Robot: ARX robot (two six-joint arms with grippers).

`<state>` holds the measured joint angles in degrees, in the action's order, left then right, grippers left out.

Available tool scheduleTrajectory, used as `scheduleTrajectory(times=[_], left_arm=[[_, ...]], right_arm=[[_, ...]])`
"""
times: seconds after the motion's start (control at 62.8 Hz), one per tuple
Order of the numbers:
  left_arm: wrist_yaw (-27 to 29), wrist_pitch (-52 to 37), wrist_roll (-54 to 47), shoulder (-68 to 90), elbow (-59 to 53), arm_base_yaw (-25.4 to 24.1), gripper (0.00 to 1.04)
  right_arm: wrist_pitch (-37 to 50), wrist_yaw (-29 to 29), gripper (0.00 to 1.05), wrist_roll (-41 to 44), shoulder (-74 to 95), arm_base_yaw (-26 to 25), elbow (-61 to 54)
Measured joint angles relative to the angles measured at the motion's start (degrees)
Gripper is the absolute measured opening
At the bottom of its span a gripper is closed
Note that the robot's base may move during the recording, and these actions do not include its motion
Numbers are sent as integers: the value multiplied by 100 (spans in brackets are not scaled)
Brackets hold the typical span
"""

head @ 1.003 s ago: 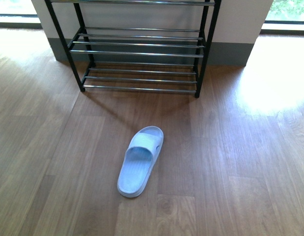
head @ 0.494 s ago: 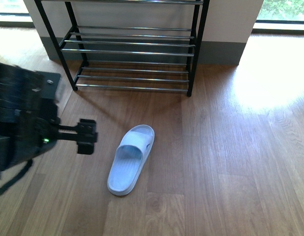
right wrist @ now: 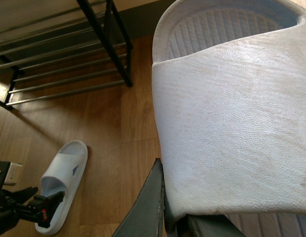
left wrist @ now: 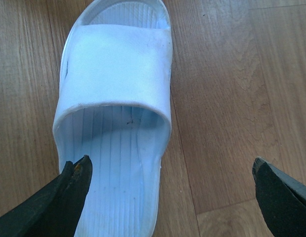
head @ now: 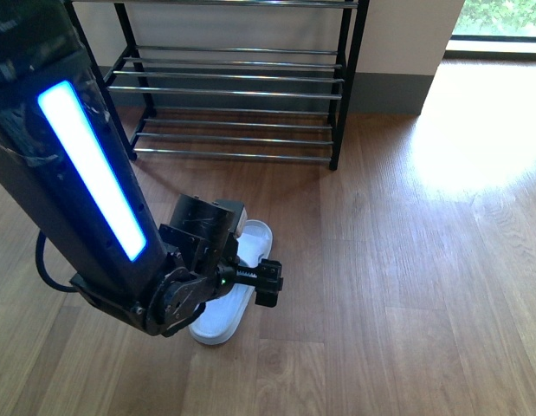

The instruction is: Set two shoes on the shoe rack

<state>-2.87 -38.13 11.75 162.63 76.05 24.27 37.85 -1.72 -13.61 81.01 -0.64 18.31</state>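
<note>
My L gripper (left wrist: 170,168) is spread wide over floor slide (left wrist: 118,64), pick-up step; next I drop & close on its strap. My R gripper (right wrist: 173,217) pinches other slide (right wrist: 232,123); rack (head: 224,89) ahead.

Count: 2 pale slides, i.e. floor slide (left wrist: 115,64) plus second slide (right wrist: 232,108). 1 shoe rack (head: 229,89). 1 left arm (head: 86,173) visible out front.
</note>
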Motion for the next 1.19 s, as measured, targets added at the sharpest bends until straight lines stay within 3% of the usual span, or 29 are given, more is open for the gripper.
scheduleTrajectory(times=[0.621,1.194], left_arm=[[-9,774,334,1294,2048,-52,95],[98,859,317,1357,2168,-92,16]], right_arm=[[0,0,2,0,0,0,0],[0,0,2,0,0,0,0]])
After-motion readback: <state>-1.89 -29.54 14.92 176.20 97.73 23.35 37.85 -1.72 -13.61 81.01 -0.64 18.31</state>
